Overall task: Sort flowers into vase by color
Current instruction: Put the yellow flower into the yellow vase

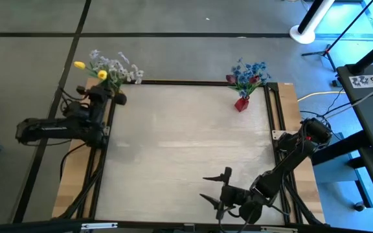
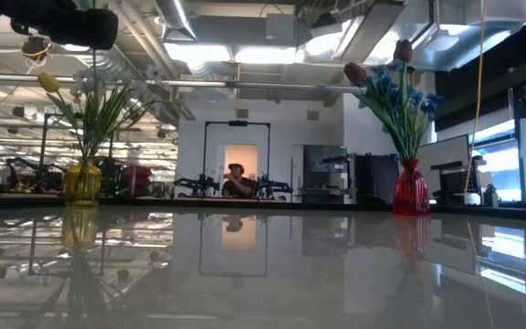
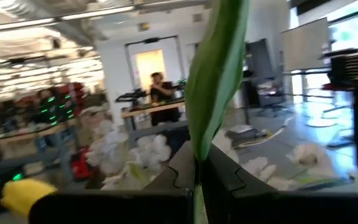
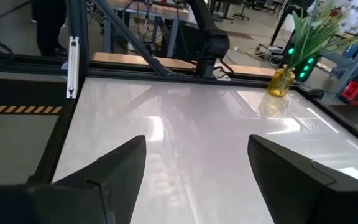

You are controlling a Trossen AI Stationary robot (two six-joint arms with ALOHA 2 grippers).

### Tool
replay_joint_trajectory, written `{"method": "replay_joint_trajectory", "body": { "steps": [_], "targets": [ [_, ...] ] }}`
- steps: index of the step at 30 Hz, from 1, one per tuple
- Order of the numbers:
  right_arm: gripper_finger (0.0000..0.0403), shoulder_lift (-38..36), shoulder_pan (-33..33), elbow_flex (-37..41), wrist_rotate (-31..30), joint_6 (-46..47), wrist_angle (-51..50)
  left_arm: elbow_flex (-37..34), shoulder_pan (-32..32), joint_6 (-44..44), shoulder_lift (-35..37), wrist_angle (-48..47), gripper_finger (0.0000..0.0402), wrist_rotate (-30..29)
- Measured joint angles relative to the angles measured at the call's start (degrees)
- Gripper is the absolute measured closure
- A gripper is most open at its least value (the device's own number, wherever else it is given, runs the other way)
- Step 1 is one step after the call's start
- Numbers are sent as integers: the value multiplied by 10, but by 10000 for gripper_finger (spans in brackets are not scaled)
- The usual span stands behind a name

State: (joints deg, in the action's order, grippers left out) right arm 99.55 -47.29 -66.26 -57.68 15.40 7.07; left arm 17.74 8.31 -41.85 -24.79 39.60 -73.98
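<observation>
Resting low over the near edge of the table (image 1: pixel 186 149), the right hand (image 1: pixel 216 188) has its fingers spread wide with nothing between them; in its wrist view only bare tabletop shows between the two dark fingers (image 4: pixel 114 171). All the flowers are well apart from it, at the far edge.

At the far left corner, the left hand (image 1: pixel 107 96) sits just beside the yellow vase (image 2: pixel 82 183), level with the blooms. Its wrist view shows a green leafy stem (image 3: pixel 213 93) rising from between its fingers (image 3: pixel 229 174), which are pinched on it. The vase holds pale white sprays (image 1: pixel 118 66) and yellow tulips (image 1: pixel 79 65), one of which shows close by in the wrist view.

At the far right corner stands the red vase (image 2: pixel 411 189), upright, holding blue clusters (image 1: pixel 250 72) and dark red tulips (image 2: pixel 355 72).

Beyond the table, a person (image 2: pixel 236 181) stands in the room behind.
</observation>
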Motion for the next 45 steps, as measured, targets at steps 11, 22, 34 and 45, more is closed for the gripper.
{"method": "replay_joint_trajectory", "body": {
  "steps": [11, 22, 34, 45],
  "targets": [
    [123, 0, 0, 0, 20, 24, -17, 0, 60, 164, 0, -162, 395, -11],
    [123, 0, 1, 0, 18, 24, -17, 0, 102, 338, 0, -246, 395, 1],
    [123, 0, 1, 0, 18, 23, -17, 0, 119, 373, -11, -275, 398, -15],
    [123, 0, 1, 0, 18, 23, -28, 0, 187, 522, -87, -388, 398, 58]
  ]
}}
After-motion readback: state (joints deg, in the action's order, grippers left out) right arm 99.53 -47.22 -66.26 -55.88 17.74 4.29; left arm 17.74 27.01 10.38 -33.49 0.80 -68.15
